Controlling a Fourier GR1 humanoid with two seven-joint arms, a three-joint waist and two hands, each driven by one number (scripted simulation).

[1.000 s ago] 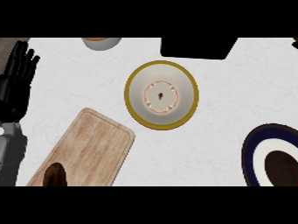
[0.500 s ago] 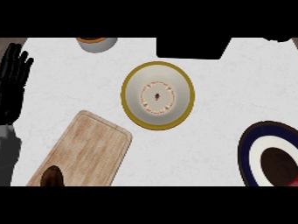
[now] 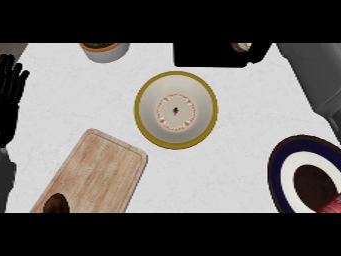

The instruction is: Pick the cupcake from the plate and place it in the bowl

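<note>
a: where is our cupcake?
b: the cupcake point(image 3: 340, 203) shows as a pale bit at the top edge, partly cut off by the edge.
a: and the bowl?
b: the bowl point(image 3: 152, 95) sits in the middle of the desk point(image 3: 239, 165), well apart from the plate. we see nothing in it but its pattern.
a: what is new since a second ago?
b: our right forearm point(image 3: 324, 85) has come in along the right edge, above the plate. the right hand is out of view, so we cannot tell whether it is open or closed.
a: so we leave open how far the move has got.
b: yes. our left hand point(image 3: 2, 107) rests open at the left edge, fingers up. a cutting board point(image 3: 92, 172) lies at the lower left, apart from the bowl.
</note>
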